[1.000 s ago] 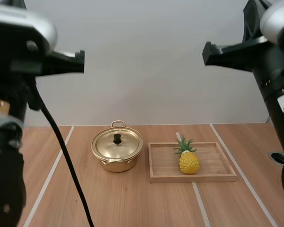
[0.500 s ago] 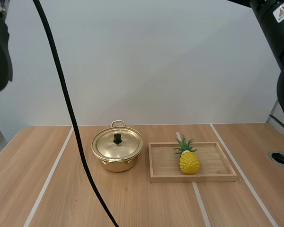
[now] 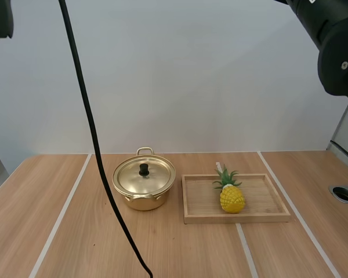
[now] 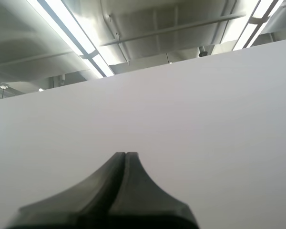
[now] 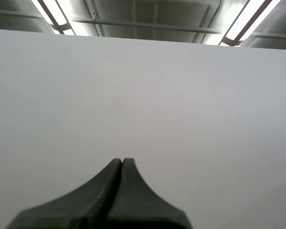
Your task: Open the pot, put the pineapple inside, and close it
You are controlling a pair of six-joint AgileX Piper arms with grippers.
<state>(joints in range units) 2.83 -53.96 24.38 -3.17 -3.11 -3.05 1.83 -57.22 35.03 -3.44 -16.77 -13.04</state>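
The lidded round golden metal pot (image 3: 144,184) is sitting beside the shallow wooden tray (image 3: 267,215) carrying the yellow pineapple (image 3: 231,197). The left gripper (image 4: 125,155) and right gripper (image 5: 121,161) are pinching narrow, empty.

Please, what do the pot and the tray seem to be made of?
Pot: likely metal, with a polished gold finish; its lid reflects light. Tray: likely wood, pale and matte; faint grain lines show.
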